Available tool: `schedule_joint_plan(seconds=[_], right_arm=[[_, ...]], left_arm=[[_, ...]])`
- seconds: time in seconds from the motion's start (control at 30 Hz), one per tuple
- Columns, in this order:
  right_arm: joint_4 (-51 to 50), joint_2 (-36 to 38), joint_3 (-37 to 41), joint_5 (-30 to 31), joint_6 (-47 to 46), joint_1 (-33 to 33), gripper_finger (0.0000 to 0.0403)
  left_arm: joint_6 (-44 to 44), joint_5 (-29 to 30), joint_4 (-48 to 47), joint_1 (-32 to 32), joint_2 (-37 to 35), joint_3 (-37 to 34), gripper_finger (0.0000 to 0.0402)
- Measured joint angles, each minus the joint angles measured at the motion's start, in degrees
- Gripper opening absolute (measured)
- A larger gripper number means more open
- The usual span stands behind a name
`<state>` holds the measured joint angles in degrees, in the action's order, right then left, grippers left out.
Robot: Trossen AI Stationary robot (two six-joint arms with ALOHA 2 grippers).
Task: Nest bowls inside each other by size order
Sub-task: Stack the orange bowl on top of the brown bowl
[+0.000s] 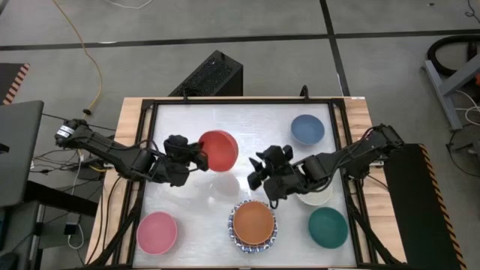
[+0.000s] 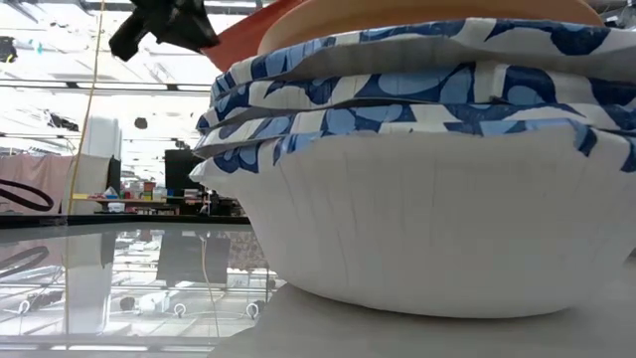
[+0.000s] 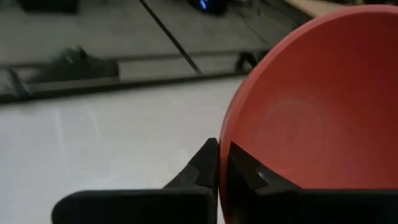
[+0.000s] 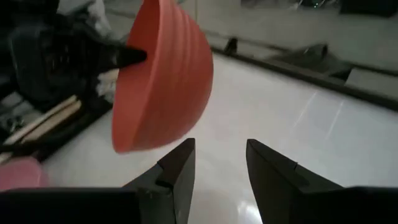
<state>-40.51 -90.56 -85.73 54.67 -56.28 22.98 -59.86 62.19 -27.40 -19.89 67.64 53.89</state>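
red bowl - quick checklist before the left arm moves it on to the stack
1. Left gripper fingers pinch the red bowl rim: ok.
2. Bowl lifted off the table: ok.
3. Orange bowl on top of the blue-rimmed stack sits open: ok.
4. Right gripper open and empty: ok.
5. Right gripper clear of the path to the stack: not ok, it hangs between them.
6. Red fits inside orange: cannot tell.

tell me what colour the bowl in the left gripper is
Red: the left gripper is shut on the red bowl, held tilted above the table. It shows best in the right wrist view.
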Motion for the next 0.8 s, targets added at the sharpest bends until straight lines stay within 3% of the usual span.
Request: schedule_joint_plan(seconds=[0.33,0.63,0.8], right_arm=[[14.03,0.00,-0.02,7.07,21.61,-4.14,0.0164],[20.43,-0.85,-0.01,6.65,29.79,-10.37,0.0164],[25.24,-3.51,0.02,5.45,34.97,-12.78,0.0164]], left_arm=[[13.67,12.38,2.44,5.13,-0.02,0.00,0.0000],[29.52,15.47,11.95,10.17,0.34,0.00,0.0000],[43.38,16.69,20.22,11.58,2.75,0.05,0.0000]])
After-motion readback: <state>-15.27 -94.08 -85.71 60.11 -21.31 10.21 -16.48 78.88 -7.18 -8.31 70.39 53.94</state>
